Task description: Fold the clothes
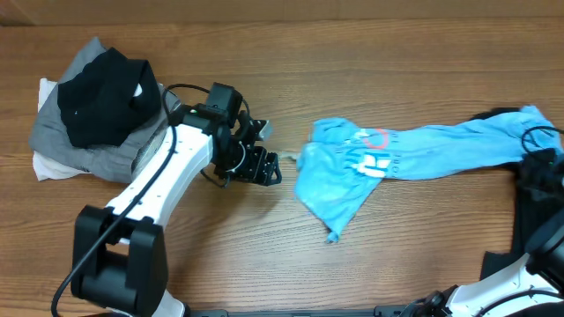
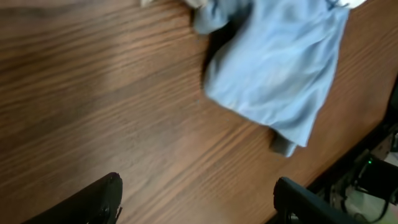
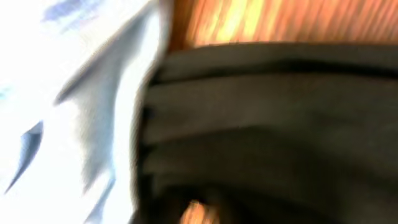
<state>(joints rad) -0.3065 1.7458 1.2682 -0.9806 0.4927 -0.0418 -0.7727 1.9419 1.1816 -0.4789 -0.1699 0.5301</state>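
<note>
A light sky-blue T-shirt with white and red lettering lies stretched and crumpled across the right half of the table. Its bunched end also shows in the left wrist view. My left gripper is open and empty just left of the shirt's left edge, and its fingers are spread wide over bare wood. My right arm is at the shirt's right end. The right wrist view is blurred: pale blue cloth beside a dark mass, so the jaws are not readable.
A pile of black, grey and white garments sits at the back left of the wooden table. Black cables run near the left arm and along the right edge.
</note>
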